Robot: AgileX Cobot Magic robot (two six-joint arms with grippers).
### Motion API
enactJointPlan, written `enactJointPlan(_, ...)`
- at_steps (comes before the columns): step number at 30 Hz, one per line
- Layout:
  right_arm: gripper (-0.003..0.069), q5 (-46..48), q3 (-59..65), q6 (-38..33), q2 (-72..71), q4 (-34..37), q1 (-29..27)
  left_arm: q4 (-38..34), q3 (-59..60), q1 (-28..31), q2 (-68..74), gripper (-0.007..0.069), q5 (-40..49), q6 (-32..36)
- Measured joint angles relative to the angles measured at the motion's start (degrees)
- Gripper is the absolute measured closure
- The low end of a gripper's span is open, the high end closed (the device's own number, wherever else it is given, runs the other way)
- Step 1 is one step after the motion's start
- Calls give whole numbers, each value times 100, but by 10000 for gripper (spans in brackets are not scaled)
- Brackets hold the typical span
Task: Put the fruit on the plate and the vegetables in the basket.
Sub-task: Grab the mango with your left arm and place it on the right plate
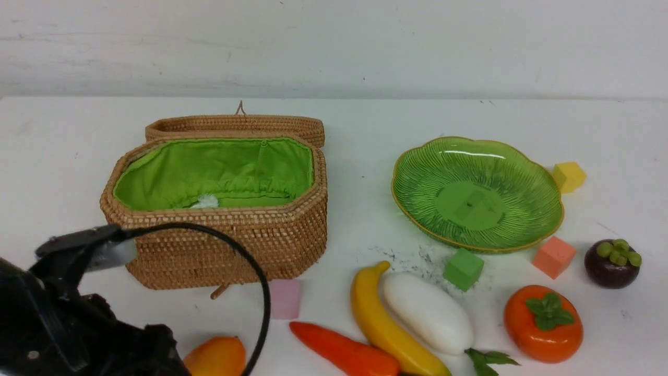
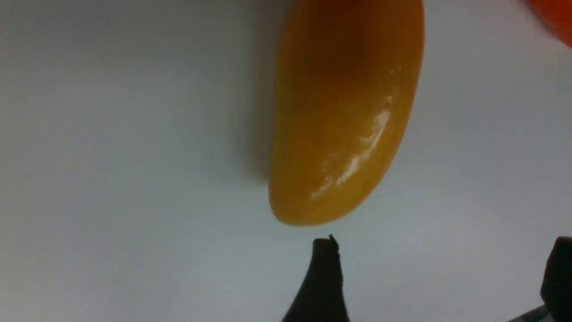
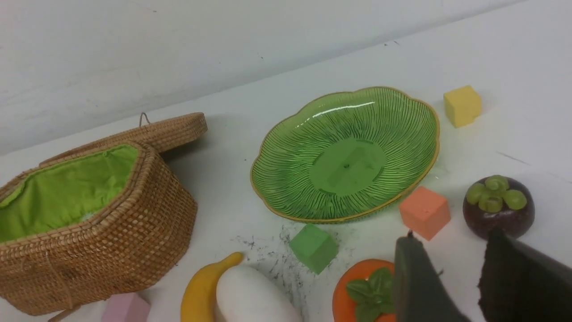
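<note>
While the mango [image 2: 344,112] rests by the tabletop's [image 1: 57,156] near edge, its long axis points away from the left end effector [image 2: 440,281], which hangs open and empty just short of the fruit's tip.

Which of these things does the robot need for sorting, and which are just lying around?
For the job: basket, plate, banana, mango, persimmon, mangosteen, radish, carrot.
Just lying about: yellow cube, orange cube, green cube, pink cube.
</note>
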Motion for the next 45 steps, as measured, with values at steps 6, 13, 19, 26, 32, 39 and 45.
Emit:
enactJointPlan(6,414,81,0,0,0,0,0,668,-269,-1051,477,29,-437,-150)
enactJointPlan(13,414,220,0,0,0,0,0,2768,-619,-1871,1114,29,-505,-2736)
enactJointPlan(19,414,266,0,-1,0,-23,0,2861,-624,-1960,1955,29,-836,-3277)
enactJointPlan(26,414,283,0,-6,0,-37,0,2842,-651,-1960,2565,27,-1033,-3273)
enactJointPlan(32,414,283,0,-6,0,-37,0,2837,-651,-1960,2500,57,-1045,-2901)
enactJointPlan(39,414,288,0,-6,0,-37,0,2094,-1209,-1960,2045,57,-388,-1369)
enactJointPlan(45,414,297,0,-6,0,-37,0,998,-2871,-1960,1884,57,192,-319)
